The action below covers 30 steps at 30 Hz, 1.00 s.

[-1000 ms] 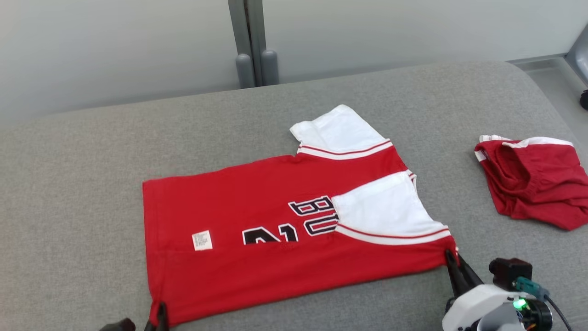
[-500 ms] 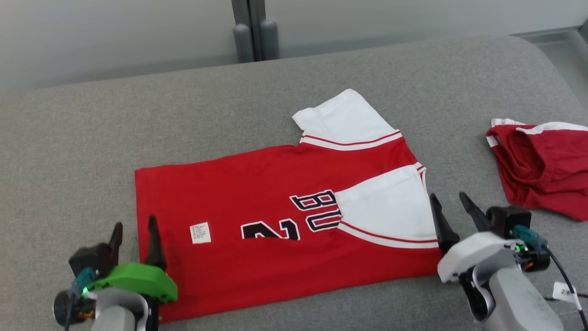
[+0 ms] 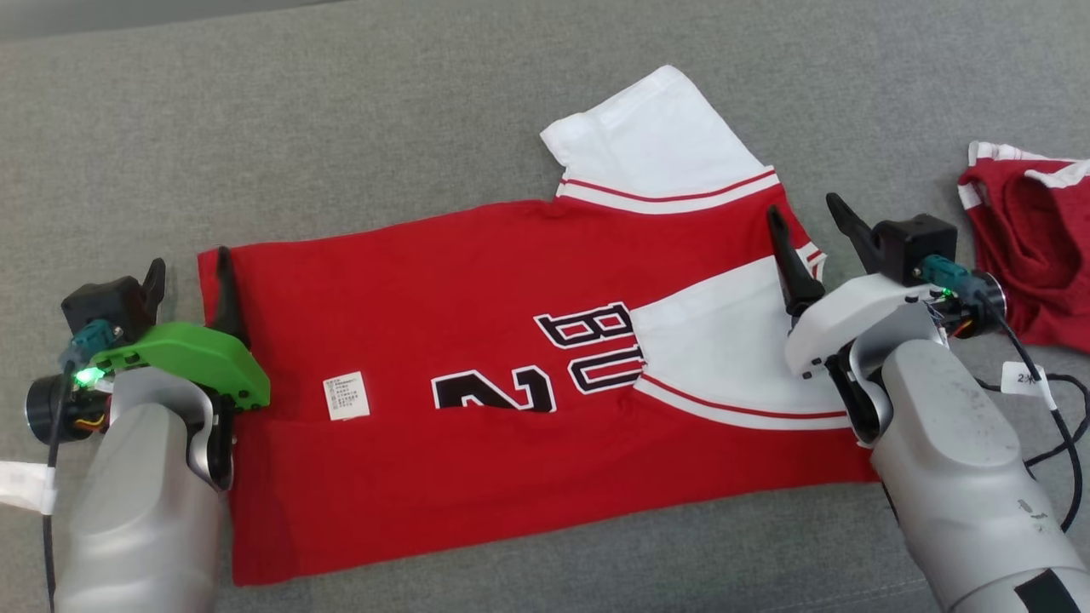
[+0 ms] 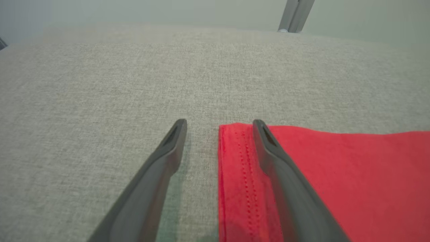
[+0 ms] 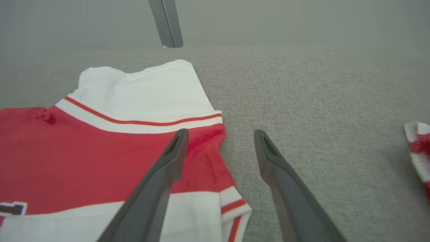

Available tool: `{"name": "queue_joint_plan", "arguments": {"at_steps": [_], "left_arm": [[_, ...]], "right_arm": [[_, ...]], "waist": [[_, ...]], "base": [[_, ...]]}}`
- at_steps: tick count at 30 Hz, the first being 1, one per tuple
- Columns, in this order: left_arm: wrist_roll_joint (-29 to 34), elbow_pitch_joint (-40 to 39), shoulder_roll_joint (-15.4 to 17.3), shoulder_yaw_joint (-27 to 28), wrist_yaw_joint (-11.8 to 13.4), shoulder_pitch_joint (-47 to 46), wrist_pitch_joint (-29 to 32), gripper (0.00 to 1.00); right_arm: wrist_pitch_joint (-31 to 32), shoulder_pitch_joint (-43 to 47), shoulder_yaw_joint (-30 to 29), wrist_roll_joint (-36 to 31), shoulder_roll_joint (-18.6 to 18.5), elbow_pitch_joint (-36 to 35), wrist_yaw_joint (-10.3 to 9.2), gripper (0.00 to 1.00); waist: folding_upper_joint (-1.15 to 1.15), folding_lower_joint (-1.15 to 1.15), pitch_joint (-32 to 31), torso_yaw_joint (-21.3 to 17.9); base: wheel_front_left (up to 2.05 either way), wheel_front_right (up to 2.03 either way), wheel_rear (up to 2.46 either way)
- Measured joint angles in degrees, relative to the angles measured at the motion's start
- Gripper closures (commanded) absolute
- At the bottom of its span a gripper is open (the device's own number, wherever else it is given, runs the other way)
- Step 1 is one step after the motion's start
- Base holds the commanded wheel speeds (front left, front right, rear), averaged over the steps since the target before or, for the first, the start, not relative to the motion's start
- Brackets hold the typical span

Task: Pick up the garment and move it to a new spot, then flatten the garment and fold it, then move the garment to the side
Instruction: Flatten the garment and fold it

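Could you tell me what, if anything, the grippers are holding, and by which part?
Nothing is held: the left gripper and right gripper are both open, each straddling an edge of the jersey.

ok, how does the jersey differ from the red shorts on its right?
The jersey lies spread flat with its near edge folded over; the shorts sit rumpled. The jersey has black lettering and wide white sleeves; the shorts have thin white trim. Both are red, on the grey cushion.

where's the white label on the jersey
In the head view the white label lies on the left part of the red jersey, between the left gripper and the black 2.
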Motion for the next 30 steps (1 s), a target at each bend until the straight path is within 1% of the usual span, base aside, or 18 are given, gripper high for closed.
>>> {"name": "queue_joint_plan", "arguments": {"at_steps": [3, 4, 5, 6, 7, 13, 22, 30], "left_arm": [[0.0, 2.7, -0.1, -0.9, -0.3, -1.4, -0.1, 0.00], [0.1, 3.4, 0.0, -1.3, -0.4, -1.8, -0.4, 0.05], [0.1, 4.0, 0.0, -1.5, -0.5, -2.4, -0.5, 0.23], [0.1, 4.5, 0.0, -1.7, -0.5, -2.9, -0.5, 0.56], [0.1, 4.9, 0.0, -2.2, -0.5, -3.5, -0.5, 1.00], [-0.1, 3.9, -1.0, -5.1, -0.8, -5.0, -0.6, 1.00], [-2.5, -5.5, -2.5, -10.1, -0.8, -5.1, -0.4, 1.00], [-3.8, -11.3, -3.2, -13.2, -0.8, -4.8, -0.4, 1.00]], "right_arm": [[-0.2, -2.1, 0.7, -0.8, 0.0, 1.5, 0.00, 0.00], [-0.2, -2.8, 0.9, -1.2, -0.1, 1.9, 0.00, 0.00], [-0.2, -3.5, 1.1, -1.3, -0.1, 2.5, 0.00, 0.00], [-0.2, -4.1, 1.2, -1.5, -0.1, 2.9, 0.00, 0.00], [-0.2, -5.0, 1.4, -1.8, -0.2, 3.5, 0.00, 0.00], [1.0, -11.6, 1.6, -3.3, -1.5, 7.9, 0.00, 0.00], [6.0, -23.5, 1.2, -6.0, -3.9, 16.5, 0.00, 0.00], [7.5, -29.3, 0.5, -8.4, -4.6, 22.7, 0.00, 0.00]], "waist": [[0.00, 0.00, 1.8, -0.1], [0.00, 0.00, 2.3, -0.1], [0.00, 0.00, 2.8, -0.1], [0.00, 0.00, 3.1, -0.1], [0.00, 0.00, 3.5, 0.0], [0.00, 0.00, 4.8, 1.7], [0.00, 0.01, 7.1, 6.5], [0.00, 0.01, 9.4, 11.2]], "base": [[0.00, 0.00, 0.00], [0.00, 0.00, 0.00], [0.00, 0.00, 0.00], [0.00, 0.00, 0.00], [0.00, 0.00, 0.00], [0.00, 0.00, 0.00], [0.00, 0.00, 0.00], [0.00, 0.00, 0.00]]}}
